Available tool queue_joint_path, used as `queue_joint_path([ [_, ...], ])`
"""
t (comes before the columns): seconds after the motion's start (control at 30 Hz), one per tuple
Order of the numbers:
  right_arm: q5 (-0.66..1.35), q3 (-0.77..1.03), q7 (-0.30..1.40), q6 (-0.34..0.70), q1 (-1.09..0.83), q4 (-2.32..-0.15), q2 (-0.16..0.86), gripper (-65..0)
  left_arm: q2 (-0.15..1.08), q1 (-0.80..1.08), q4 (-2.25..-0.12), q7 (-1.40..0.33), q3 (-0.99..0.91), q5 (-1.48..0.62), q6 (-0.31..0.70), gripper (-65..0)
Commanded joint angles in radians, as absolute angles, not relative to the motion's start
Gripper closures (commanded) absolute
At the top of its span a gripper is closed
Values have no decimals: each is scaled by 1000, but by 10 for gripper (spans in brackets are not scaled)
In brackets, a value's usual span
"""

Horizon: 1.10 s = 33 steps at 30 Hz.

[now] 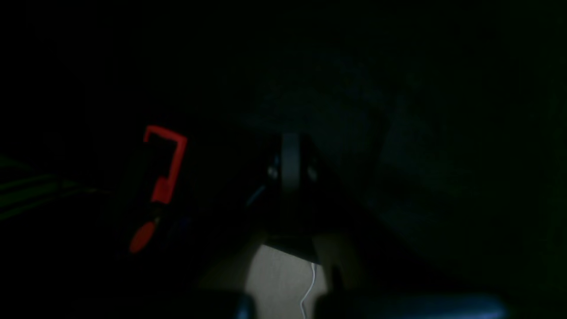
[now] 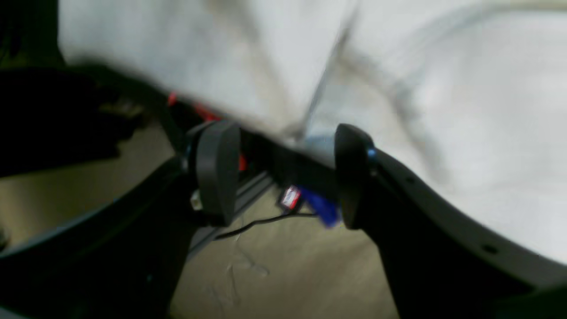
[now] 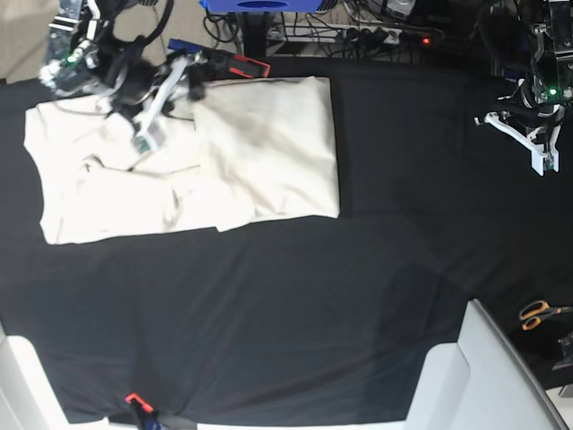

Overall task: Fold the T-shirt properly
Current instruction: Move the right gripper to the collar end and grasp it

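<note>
T-shirt: cream, plain, lying on the black table cover in the far left part of the base view; partly folded, with a smoother rectangular panel toward the middle of the table overlapping a more wrinkled section nearer the left edge, where a sleeve-like flap lies doubled over. In the right wrist view the same cloth fills the upper and right part of the picture, creased and blurred, its edge lying at the rim of the table. Right gripper: jaws spread wide with clear space between the two dark fingers, nothing held; the shirt's edge sits just beyond the fingertips, and the floor, a thin black cable and a small blue item show below (contact with the cloth cannot be judged because of blur). In the base view this arm hangs over the shirt's far corner. Left gripper: at the far right edge of the table, well apart from the shirt; it is closed, and the left wrist view is almost wholly dark, showing only a red bracket shape and a patch of pale floor. Orange-handled scissors: beside the table's right side, near a white housing.
</note>
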<state>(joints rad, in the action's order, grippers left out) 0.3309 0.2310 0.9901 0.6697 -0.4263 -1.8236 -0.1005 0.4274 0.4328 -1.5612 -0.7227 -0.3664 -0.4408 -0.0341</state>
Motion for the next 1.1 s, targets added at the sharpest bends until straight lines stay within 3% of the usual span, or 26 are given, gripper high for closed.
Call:
queue_joint_path([
  [0.0, 351, 213, 970, 677, -407, -1868, -85, -332, 447, 433, -1575, -711, -375, -437, -39, 0],
  [0.17, 351, 71, 974, 677, -219, -1778, 12, -330, 447, 433, -1575, -711, -377, -437, -39, 0],
  [0.47, 354, 62, 970, 679, 124, -1351, 22, -332, 444, 438, -1575, -711, -380, -437, -39, 0],
  [0.83, 357, 111, 937, 679, 282, -1079, -8, -329, 446, 449, -1575, -710, -383, -437, -39, 0],
  [1.07, 357, 171, 937, 679, 306, -1032, -28, -330, 446, 446, -1575, -710, -383, -437, -39, 0],
])
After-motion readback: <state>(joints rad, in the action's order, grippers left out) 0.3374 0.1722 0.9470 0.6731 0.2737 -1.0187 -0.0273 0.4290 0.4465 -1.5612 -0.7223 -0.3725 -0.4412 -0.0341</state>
